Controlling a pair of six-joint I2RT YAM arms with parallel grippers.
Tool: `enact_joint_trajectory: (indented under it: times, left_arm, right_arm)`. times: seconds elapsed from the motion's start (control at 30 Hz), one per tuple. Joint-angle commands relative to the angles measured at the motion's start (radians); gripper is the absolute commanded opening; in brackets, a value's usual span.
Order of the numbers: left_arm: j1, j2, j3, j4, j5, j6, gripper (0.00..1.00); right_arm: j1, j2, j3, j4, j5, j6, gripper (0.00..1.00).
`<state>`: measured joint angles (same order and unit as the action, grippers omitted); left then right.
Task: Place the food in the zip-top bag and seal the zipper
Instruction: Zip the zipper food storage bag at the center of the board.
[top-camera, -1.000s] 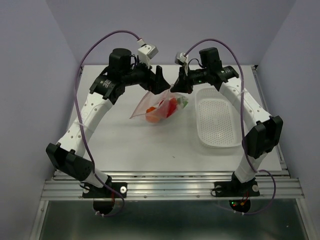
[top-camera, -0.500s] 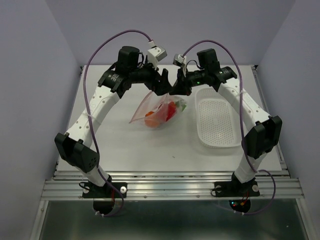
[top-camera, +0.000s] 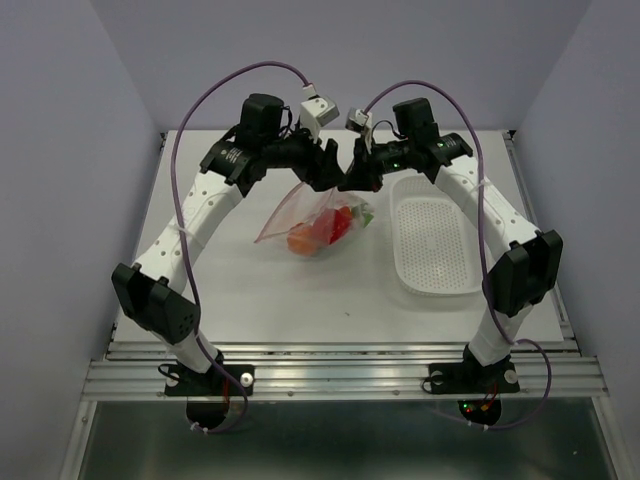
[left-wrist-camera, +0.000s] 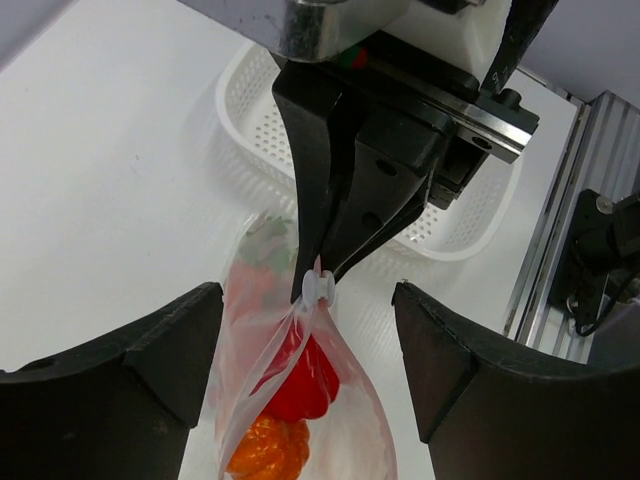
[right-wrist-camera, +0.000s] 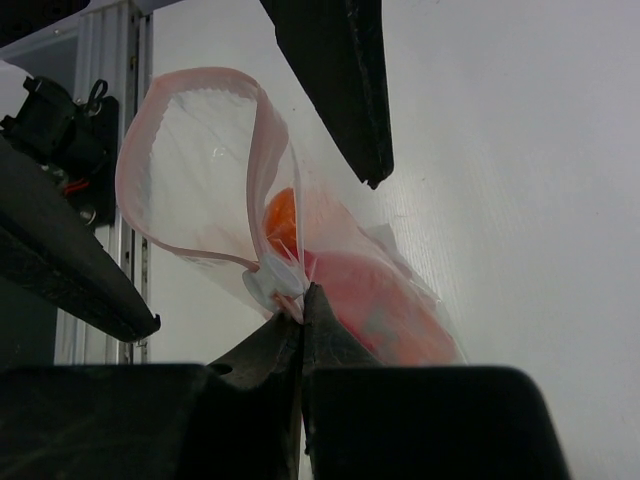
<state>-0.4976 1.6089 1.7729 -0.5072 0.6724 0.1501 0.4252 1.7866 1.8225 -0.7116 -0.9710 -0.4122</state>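
Note:
The zip-top bag (top-camera: 300, 215) hangs tilted above the table with food inside: a red pepper (left-wrist-camera: 300, 375), an orange round fruit (left-wrist-camera: 268, 450) and a green-topped piece (left-wrist-camera: 262, 245). My right gripper (right-wrist-camera: 302, 295) is shut on the bag's top edge right beside the white slider (right-wrist-camera: 268, 283). The pink zipper strip (right-wrist-camera: 150, 150) loops open above it. My left gripper (left-wrist-camera: 305, 305) is open, its two fingers (left-wrist-camera: 150, 370) straddling the bag's top just below the slider (left-wrist-camera: 320, 288) without touching it. In the top view the two grippers (top-camera: 328, 172) (top-camera: 350, 183) nearly meet.
The white perforated oval basket (top-camera: 435, 250) lies on the table to the right of the bag, under the right arm; it also shows in the left wrist view (left-wrist-camera: 250, 110). The table's metal rail (top-camera: 340, 375) runs along the near edge.
My left gripper has swung right and closed in on the bag's top beside the right gripper. The bag hangs about where it was. The right gripper keeps its hold.

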Motion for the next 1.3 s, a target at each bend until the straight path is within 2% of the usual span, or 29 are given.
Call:
enact_joint_trajectory:
  times: [0.0,0.2,0.4,0.5,0.53,0.6,0.7,0.8,1.07,1.27]
  left_arm:
    - [-0.015,0.011,0.003,-0.005,0.001,0.017,0.79]
    - [-0.021,0.023,0.014,-0.01,-0.008,0.019,0.77]
    - [-0.029,0.048,0.02,-0.017,-0.014,0.017,0.63]
    - [-0.033,0.049,0.023,-0.016,-0.014,0.014,0.54]
    - [-0.033,0.049,0.023,-0.014,-0.017,0.013,0.47]
    - [-0.035,0.048,0.026,-0.011,-0.019,0.008,0.45]
    - [-0.036,0.051,0.03,-0.01,-0.019,0.002,0.35]
    - [-0.038,0.052,0.03,-0.01,-0.019,-0.003,0.31]
    - [-0.039,0.028,0.014,-0.016,-0.06,-0.027,0.0]
    - [-0.041,-0.012,-0.05,-0.013,-0.118,-0.043,0.0]
  right_arm:
    - [0.004,0.007,0.031,0.008,-0.031,0.019,0.01]
    - [0.004,0.005,0.029,0.008,-0.038,0.021,0.01]
    - [0.004,0.004,0.031,0.008,-0.044,0.023,0.01]
    - [0.004,0.0,0.024,0.006,-0.046,0.016,0.01]
    - [0.004,-0.001,0.021,0.008,-0.046,0.015,0.01]
    - [0.004,-0.001,0.02,0.005,-0.041,0.013,0.01]
    - [0.004,-0.001,0.021,0.001,-0.04,0.01,0.01]
    - [0.004,0.0,0.024,-0.011,-0.034,-0.004,0.01]
    - [0.004,-0.006,0.012,-0.015,0.035,-0.011,0.01]
    - [0.004,-0.038,-0.022,0.049,0.156,0.019,0.01]
